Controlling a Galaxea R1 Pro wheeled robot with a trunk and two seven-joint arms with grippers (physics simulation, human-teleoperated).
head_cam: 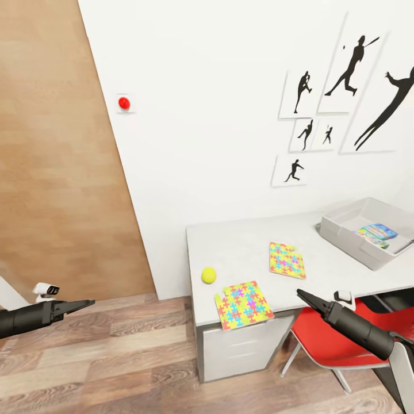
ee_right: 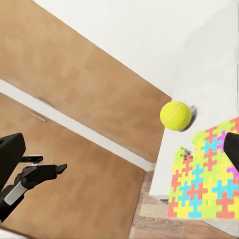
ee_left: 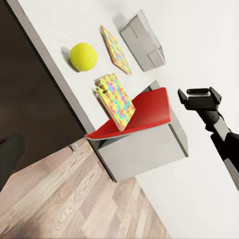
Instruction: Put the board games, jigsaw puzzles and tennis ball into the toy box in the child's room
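The grey toy box [head_cam: 353,246] stands at the table's [head_cam: 241,244] far right with a blue and a green-yellow board game [head_cam: 378,232] lying in it. Two jigsaw puzzles lie on the table: one [head_cam: 287,260] mid-table, the other [head_cam: 244,305] overhanging the front edge. Near the left corner rests the tennis ball [head_cam: 209,275]. My right gripper [head_cam: 301,293] hovers open and empty just in front of the table, right of the nearer puzzle. My left gripper [head_cam: 89,302] is open and empty over the floor, well left of the table. The bed is out of view.
A red chair [head_cam: 325,340] is tucked under the table below my right arm. A wooden door [head_cam: 57,172] fills the left, and a red wall button [head_cam: 123,103] sits beside it. Wood plank floor [head_cam: 132,356] lies open between my arms.
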